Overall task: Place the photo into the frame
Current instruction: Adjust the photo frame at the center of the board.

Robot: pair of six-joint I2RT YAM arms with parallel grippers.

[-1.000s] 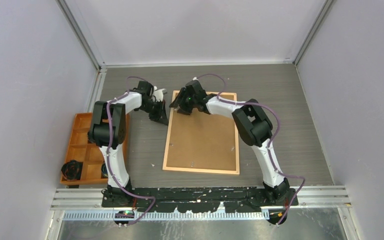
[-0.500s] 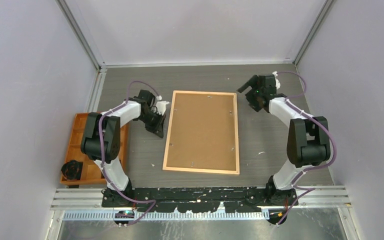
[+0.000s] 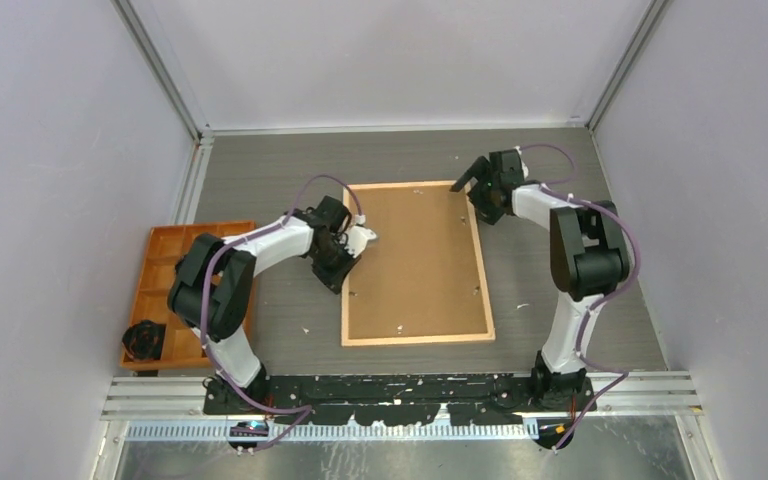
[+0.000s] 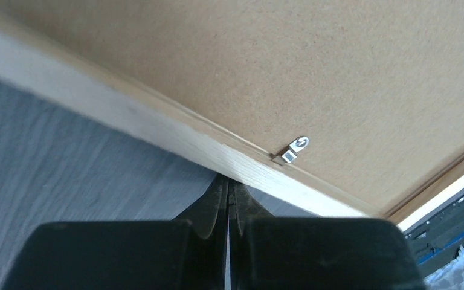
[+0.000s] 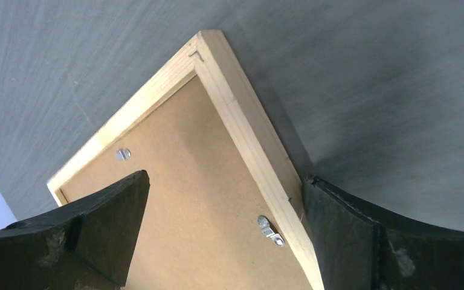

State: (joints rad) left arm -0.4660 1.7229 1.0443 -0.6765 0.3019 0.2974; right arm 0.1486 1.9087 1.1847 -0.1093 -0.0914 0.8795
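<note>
Ahead of closed left end effector (image 4: 228,184): frame (image 4: 157,130) rail, clip (image 4: 296,149) beside; push slowly. Inside open right end effector (image 5: 223,181): far corner; brace steadily.

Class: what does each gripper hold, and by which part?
Nothing is held: left gripper shut empty at the frame's edge, right gripper open astride its rail.

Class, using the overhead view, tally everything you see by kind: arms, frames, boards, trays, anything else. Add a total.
Arms: 2 (left arm, right arm)
Wooden frame: 1
Brown backing board: 1
Orange tray: 1
Black item in tray: 1
Total: 6
</note>
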